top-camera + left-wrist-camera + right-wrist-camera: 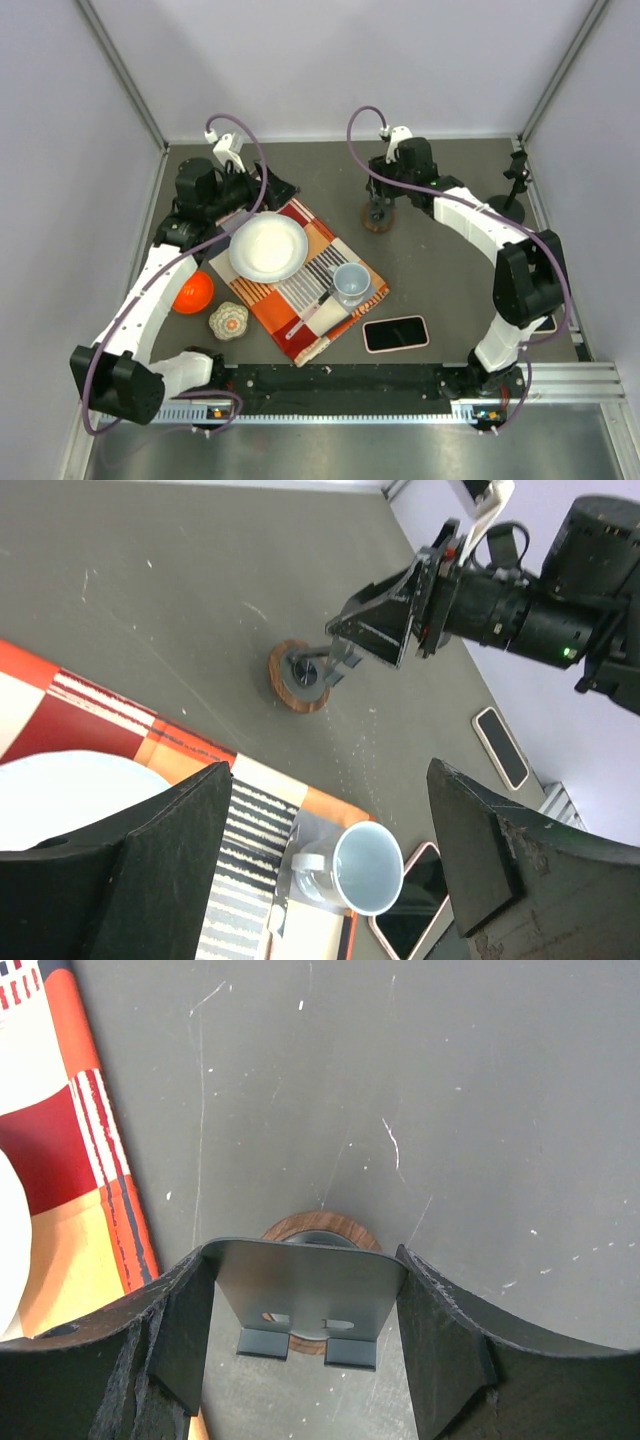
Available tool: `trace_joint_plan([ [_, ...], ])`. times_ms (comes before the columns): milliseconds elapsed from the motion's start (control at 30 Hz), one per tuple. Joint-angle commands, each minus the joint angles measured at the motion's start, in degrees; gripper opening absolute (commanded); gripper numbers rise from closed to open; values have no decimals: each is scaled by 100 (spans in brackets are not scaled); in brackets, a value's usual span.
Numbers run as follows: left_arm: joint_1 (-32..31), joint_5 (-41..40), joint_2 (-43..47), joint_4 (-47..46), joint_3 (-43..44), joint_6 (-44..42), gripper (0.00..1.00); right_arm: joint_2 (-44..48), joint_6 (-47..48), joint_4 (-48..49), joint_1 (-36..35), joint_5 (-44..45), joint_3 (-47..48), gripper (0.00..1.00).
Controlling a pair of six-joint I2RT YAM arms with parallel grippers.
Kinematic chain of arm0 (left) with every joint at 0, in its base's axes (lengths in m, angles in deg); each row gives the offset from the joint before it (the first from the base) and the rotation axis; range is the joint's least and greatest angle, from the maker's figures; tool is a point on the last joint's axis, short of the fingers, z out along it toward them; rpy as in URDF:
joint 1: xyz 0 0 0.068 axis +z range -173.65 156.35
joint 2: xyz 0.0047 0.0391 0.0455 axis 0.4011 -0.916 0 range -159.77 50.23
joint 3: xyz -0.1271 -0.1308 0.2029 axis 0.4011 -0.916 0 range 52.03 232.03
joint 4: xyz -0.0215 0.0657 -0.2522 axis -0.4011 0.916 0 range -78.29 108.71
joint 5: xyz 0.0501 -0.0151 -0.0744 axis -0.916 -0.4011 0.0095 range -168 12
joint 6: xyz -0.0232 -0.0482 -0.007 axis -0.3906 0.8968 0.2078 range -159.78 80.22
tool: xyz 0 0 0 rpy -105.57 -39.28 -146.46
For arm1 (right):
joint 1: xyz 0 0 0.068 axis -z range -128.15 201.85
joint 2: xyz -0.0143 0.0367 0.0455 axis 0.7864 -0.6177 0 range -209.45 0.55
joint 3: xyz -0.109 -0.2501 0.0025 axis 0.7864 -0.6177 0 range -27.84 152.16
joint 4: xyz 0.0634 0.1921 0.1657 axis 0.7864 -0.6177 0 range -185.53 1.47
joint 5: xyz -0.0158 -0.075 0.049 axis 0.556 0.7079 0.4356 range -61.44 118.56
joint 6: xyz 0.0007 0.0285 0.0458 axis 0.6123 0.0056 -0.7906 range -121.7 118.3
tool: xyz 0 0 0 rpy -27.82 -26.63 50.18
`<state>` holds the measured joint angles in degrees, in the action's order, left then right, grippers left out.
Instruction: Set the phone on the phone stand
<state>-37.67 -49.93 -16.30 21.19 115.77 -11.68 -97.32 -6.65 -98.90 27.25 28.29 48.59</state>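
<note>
your right hand (303,1270) grips the phone stand (305,1300) by its plate at the far side of the worktop (450,290). the phone (395,333) lies flat near the bases, long axis left-right. your left hand (328,775), wide and empty, is well away across the cloth (300,290).

A white plate (267,247) and pale mug (350,283) sit on the striped cloth (318,243); left of it, an orange ball (193,292) and perhaps a shell (228,320).
</note>
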Motion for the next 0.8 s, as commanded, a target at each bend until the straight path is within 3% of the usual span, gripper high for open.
trace_joint_plan([
  [0, -13, 269, 349, -306, -248, -252, 84, -101, 82, 97, -54, -34, 391, 0],
  [367, -118, 137, 772, -218, -451, -656, 86, -496, 152, -52, -106, 352, 672, 2],
  [533, -153, 119, 781, -218, -460, -683, 86, -541, 152, -105, -106, 397, 690, 14],
  [767, -162, 102, 799, -218, -477, -700, 86, -585, -225, -246, -98, 695, 795, 13],
])
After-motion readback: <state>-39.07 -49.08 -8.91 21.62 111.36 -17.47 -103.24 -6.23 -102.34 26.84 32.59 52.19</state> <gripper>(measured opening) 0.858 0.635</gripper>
